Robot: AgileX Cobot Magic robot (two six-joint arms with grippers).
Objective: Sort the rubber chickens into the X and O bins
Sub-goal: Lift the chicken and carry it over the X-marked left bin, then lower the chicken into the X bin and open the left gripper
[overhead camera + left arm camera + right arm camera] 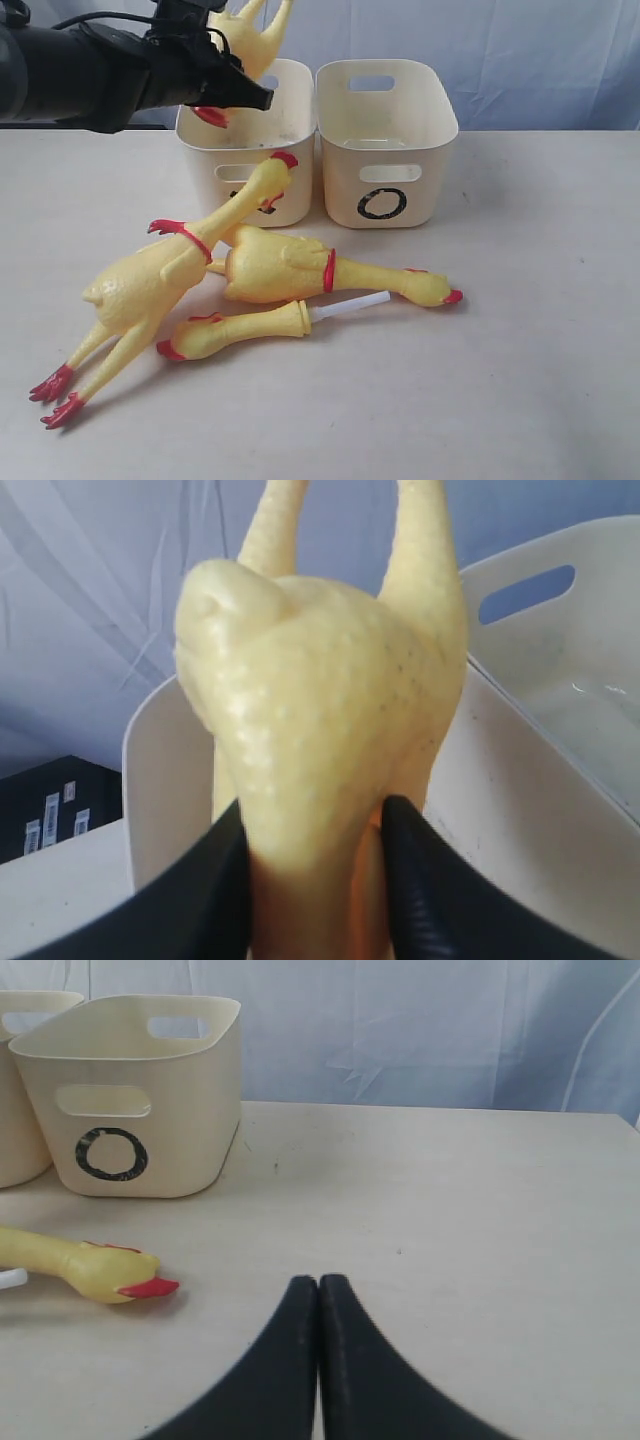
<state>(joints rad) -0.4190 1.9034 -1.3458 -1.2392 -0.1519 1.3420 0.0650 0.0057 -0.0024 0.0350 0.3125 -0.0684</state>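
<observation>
Closest, a whole chicken [140, 285] sprawls on the table [520, 390]. Left gripper [318, 820] squeezes a whole chicken over the bin [200, 160] beside the O bin [420, 180]; it looks soft and light, best pinched mid-body. Right gripper [318, 1360] sits closed, empty.

A pale beige desk [520, 380] with a smooth matte top fills the lower part of the scene, evenly lit, with only soft, faint shadows. Behind it hangs a light blue-grey cloth backdrop [540, 50] (creased, with long slack folds) that closes off the far side. Beyond the desk's edge in the left wrist view sits a dark box-like object [55, 805] bearing small white labels, too blurred to read.
</observation>
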